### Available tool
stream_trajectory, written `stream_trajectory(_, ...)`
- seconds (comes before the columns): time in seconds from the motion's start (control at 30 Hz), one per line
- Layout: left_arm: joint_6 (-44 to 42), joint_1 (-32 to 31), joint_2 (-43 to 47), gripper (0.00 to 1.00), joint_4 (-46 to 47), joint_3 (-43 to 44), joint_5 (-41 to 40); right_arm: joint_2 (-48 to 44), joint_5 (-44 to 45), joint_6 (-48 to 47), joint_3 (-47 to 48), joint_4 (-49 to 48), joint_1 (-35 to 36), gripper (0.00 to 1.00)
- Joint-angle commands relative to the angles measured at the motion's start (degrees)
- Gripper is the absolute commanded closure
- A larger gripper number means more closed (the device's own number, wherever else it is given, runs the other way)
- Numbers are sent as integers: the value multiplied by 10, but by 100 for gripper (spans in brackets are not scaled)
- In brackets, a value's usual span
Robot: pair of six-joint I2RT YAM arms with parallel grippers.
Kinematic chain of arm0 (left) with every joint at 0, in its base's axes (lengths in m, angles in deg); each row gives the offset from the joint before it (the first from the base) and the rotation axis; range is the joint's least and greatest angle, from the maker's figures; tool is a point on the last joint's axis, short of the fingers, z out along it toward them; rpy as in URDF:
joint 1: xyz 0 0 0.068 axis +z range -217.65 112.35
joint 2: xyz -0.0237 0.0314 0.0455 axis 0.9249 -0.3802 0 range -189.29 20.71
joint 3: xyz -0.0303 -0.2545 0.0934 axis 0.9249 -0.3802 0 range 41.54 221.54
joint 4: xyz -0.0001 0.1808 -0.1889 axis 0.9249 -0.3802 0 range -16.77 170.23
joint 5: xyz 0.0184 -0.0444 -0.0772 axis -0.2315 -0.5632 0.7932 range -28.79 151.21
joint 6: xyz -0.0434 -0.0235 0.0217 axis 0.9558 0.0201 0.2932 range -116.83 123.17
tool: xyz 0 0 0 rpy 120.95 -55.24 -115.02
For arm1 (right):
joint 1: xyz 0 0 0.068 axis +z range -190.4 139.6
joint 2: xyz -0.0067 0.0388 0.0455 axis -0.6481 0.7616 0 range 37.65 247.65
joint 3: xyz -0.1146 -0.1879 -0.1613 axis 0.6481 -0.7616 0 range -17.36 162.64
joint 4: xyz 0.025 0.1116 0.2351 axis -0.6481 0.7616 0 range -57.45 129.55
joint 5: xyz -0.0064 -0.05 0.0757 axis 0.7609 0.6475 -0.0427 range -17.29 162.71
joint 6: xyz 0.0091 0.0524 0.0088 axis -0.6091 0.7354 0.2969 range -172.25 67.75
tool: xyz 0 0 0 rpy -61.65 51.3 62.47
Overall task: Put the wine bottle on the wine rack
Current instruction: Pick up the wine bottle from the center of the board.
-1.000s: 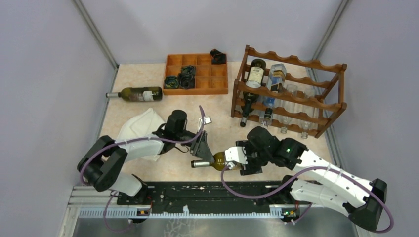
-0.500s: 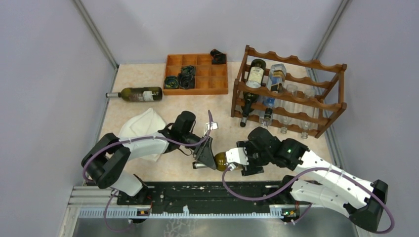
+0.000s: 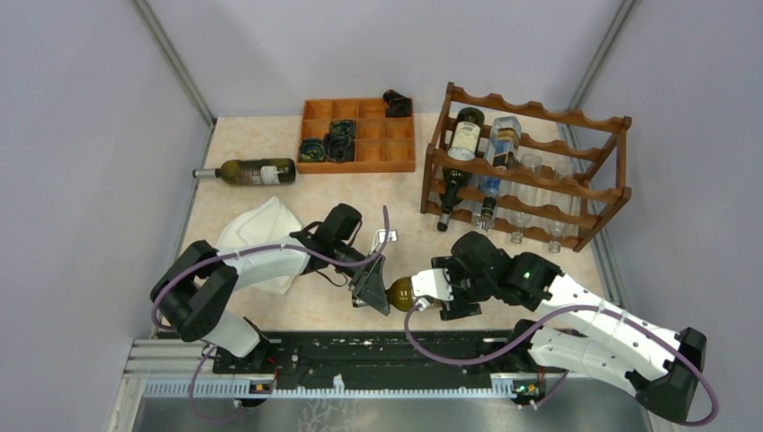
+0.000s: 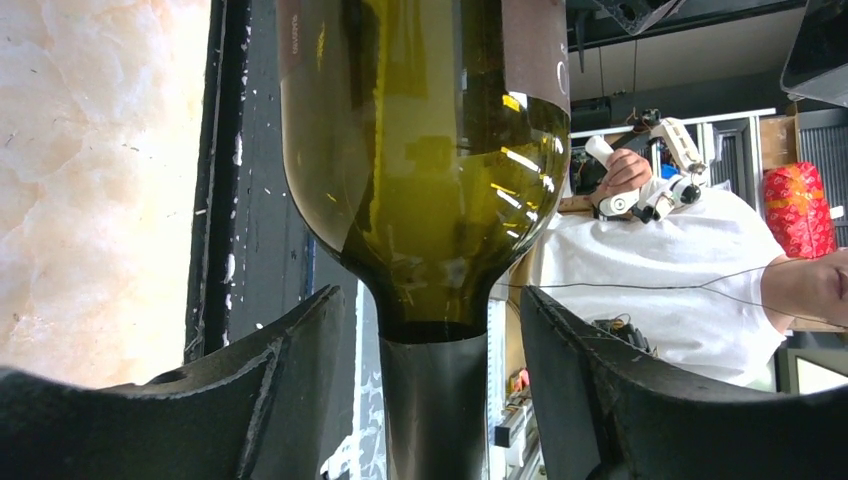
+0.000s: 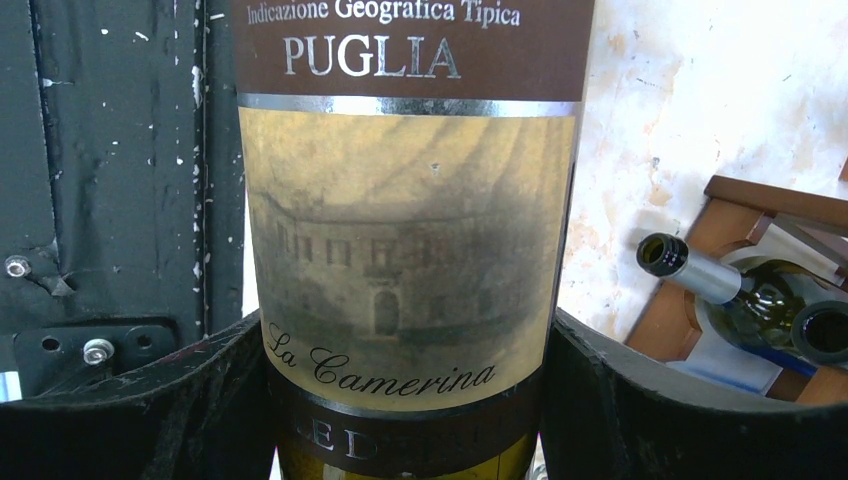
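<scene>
The green wine bottle (image 3: 401, 292) with a brown and beige label is held level in the air above the table's front edge, neck to the left. My right gripper (image 3: 441, 290) is shut on its labelled body (image 5: 410, 230), its fingers pressed to both sides of the label, fingertips (image 5: 410, 400) straddling it. My left gripper (image 3: 371, 293) is open around the neck (image 4: 432, 420). Its fingers stand either side with gaps, not touching, and its midpoint (image 4: 432, 400) lies on the neck. The reddish-brown wine rack (image 3: 531, 171) stands at the back right and shows partly in the right wrist view (image 5: 770, 197).
The rack holds several bottles (image 3: 465, 135). Another green bottle (image 3: 256, 171) lies at the far left. An orange compartment tray (image 3: 355, 135) sits at the back. A white cloth (image 3: 256, 234) lies under the left arm. The black base rail (image 3: 378, 355) runs along the near edge.
My left gripper has moved slightly down and toward the table's front edge until its open fingers straddle the bottle's neck, covering it from above. The right gripper and bottle have stayed put.
</scene>
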Motion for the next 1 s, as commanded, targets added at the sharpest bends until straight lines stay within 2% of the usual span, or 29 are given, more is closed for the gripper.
stream_trajectory(0.0,-23,-4,-7,32,-15,19,4,-10,-11,14,37,-53,4,100)
stream_trajectory(0.2,-18,-4,-10,30,-4,18,-4,-9,-23,19,36,-63,4,100)
stream_trajectory(0.3,-6,-4,-11,33,10,15,2,-10,-26,21,35,-68,3,100)
stream_trajectory(0.33,-6,-4,-10,38,10,16,4,-10,-25,21,34,-67,4,100)
stream_trajectory(0.43,-10,-4,-12,66,9,16,13,-10,-18,20,35,-66,4,100)
stream_trajectory(0.5,-14,-3,-18,91,7,16,25,-10,-17,22,35,-68,4,100)
stream_trajectory(0.53,-19,-3,-20,99,1,18,28,-10,-17,23,36,-69,4,100)
stream_trajectory(0.57,-23,-2,-21,100,-2,18,31,-10,-17,27,36,-70,4,95)
stream_trajectory(0.7,-2,16,-9,100,26,7,50,-23,-2,51,31,-79,4,49)
stream_trajectory(0.73,14,24,0,100,50,-3,56,-28,0,51,30,-78,4,34)
stream_trajectory(0.77,31,33,8,100,73,-13,59,-34,2,53,30,-78,4,8)
stream_trajectory(0.8,49,43,17,100,96,-24,64,-40,4,54,33,-76,4,2)
stream_trajectory(0.97,128,89,54,100,204,-85,65,-64,-24,58,60,-59,3,2)
